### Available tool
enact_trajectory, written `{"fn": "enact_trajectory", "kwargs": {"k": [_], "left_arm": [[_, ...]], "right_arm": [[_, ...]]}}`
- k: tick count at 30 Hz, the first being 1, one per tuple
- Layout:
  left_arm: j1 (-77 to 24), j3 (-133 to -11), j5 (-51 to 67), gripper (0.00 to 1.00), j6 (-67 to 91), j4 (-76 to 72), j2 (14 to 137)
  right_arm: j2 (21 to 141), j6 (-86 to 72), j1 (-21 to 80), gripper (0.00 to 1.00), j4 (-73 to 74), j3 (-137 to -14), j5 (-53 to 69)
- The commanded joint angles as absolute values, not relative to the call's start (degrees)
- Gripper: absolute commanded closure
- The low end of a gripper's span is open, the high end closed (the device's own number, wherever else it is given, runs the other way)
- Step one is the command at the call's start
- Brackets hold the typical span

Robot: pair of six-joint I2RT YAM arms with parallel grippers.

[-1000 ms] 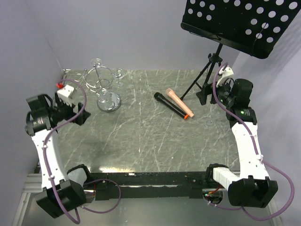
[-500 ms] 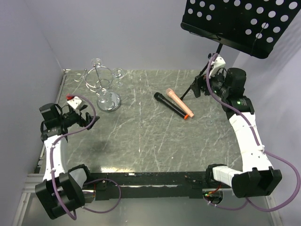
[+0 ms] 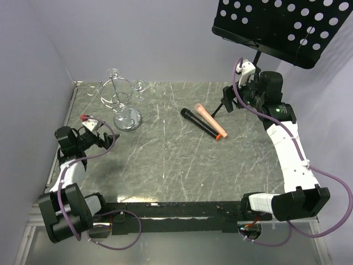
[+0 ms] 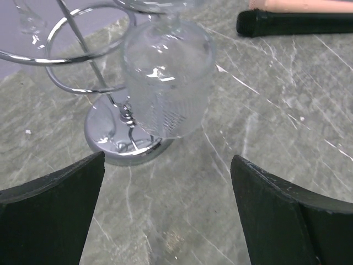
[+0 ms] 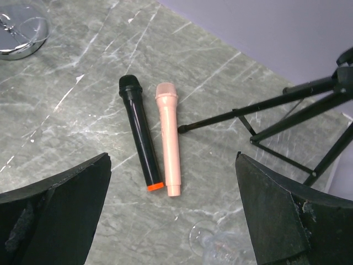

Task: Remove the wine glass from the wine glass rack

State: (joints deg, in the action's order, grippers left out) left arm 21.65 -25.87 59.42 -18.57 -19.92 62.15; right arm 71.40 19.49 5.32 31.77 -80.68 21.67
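The wine glass [image 4: 165, 83] hangs upside down on the wine glass rack [image 4: 107, 141], stem up in a wire loop and ribbed bowl down. It fills the upper centre of my left wrist view. The bowl's rim sits low in front of the rack's round chrome base; I cannot tell whether the two touch. In the overhead view the rack stands at the upper left of the grey marbled desk [image 3: 165, 160], with other small clear glasses on its upper arms.

My left hand [image 4: 165, 221] is spread wide and holds nothing. Its two dark fingers show at the lower corners of the wrist view, and the glass and rack base lie in line between them, a little beyond. Overhead, this hand is at the left of the frame, below the rack.

My right hand [image 5: 174, 221] is also spread wide and empty, at the upper right of the overhead view. Below it on the desk lie a black microphone [image 5: 140, 132] and a pink microphone [image 5: 168, 138], side by side. The tripod legs of a black music stand [image 3: 281, 27] are just to their right.
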Motion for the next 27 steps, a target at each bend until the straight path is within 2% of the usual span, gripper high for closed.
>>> {"fn": "enact_trajectory", "kwargs": {"k": [1,7,13,23,27], "left_arm": [[21.10,-26.19,60.47,0.01,-14.59,-33.57,65.03],[19.51,-32.60,65.21,0.01,-14.15,-31.29,71.98],[19.07,-36.12,66.35,0.00,-21.09,-24.08,74.70],[16.35,-37.00,64.87,0.00,-12.41,-35.85,80.24],[16.35,-38.49,65.30,0.00,-11.51,-35.60,81.47]], "right_arm": [[71.98,21.45,6.68,0.00,31.91,-84.29,20.83],[72.33,21.62,7.38,0.00,31.64,-83.58,20.65],[72.33,21.88,8.00,0.00,31.20,-83.06,19.95],[72.95,23.55,8.96,0.00,32.43,-83.85,18.46],[73.39,24.08,9.14,0.00,33.05,-84.37,17.32]]}}
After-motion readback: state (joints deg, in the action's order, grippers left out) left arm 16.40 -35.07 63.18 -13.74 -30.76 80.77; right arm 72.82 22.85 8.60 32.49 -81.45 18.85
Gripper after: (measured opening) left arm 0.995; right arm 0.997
